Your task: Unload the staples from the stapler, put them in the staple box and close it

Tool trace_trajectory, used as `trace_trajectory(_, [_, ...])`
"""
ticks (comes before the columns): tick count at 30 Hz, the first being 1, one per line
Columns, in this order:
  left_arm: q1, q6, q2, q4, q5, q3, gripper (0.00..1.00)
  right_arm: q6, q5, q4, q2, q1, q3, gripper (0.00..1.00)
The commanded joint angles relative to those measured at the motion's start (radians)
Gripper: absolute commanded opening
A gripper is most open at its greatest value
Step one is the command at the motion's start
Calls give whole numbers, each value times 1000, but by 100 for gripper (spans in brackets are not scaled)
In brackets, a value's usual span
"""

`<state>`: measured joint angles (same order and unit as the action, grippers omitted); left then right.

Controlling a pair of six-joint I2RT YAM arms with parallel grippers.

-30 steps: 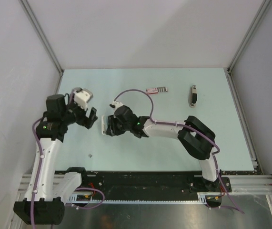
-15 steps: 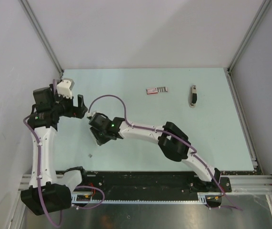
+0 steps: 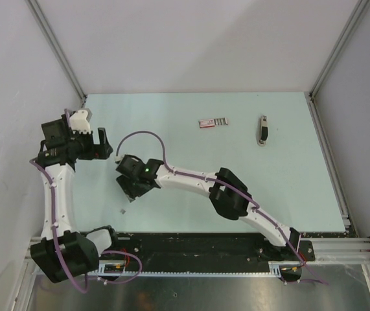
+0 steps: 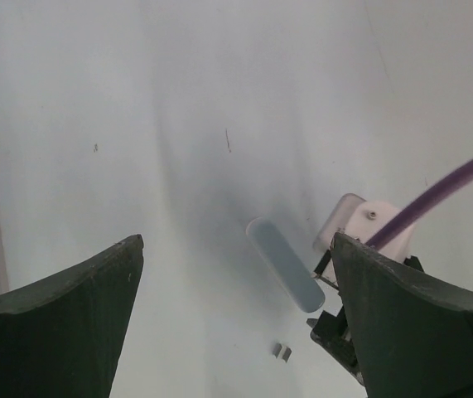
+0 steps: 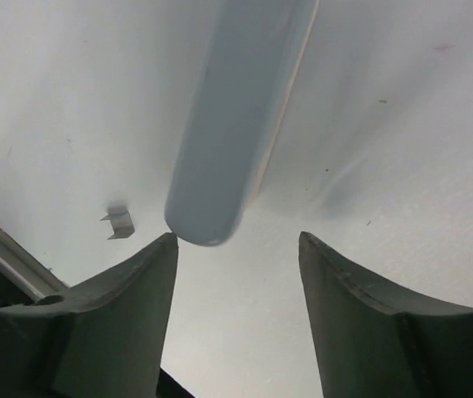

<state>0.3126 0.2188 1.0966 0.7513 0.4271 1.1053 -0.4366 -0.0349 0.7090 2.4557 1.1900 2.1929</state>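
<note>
While the left tool [image 4: 236, 240] and right tool [image 5: 236, 239] gape empty, grey walls [image 3: 172, 45] enclose the pale table [image 3: 288, 181].

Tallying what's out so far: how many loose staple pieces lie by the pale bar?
1: a staple piece just off the bar's end; more may be hidden under the right arm.
</note>
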Motion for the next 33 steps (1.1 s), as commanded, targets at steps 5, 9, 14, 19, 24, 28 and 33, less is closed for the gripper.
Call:
trace_trajectory(5, [8,-44,22,-6,-35,7,99,8,23,-13,-222,-58,-97,75])
trace_trajectory(9, [-46,-31,12,-7,-76,-9,99,17,-4,-42,-403,-158,-249,80])
trace_trajectory(14, [-164,-38,-4,-7,-145,-18,100,52,-64,-7,-552,-368,-348,90])
trace_trajectory(19, [-283,-48,16,-6,-204,-10,99,78,-145,10,-606,-649,-383,97])
trace_trajectory(24, [-404,-57,87,-8,-244,6,99,87,-213,-10,-564,-891,-393,97])
trace_trajectory(28, [-463,-61,158,-11,-246,23,99,95,-248,-13,-454,-1019,-371,95])
trace_trajectory(33, [-534,-63,211,-13,-261,39,100,93,-257,-30,-343,-1086,-362,94])
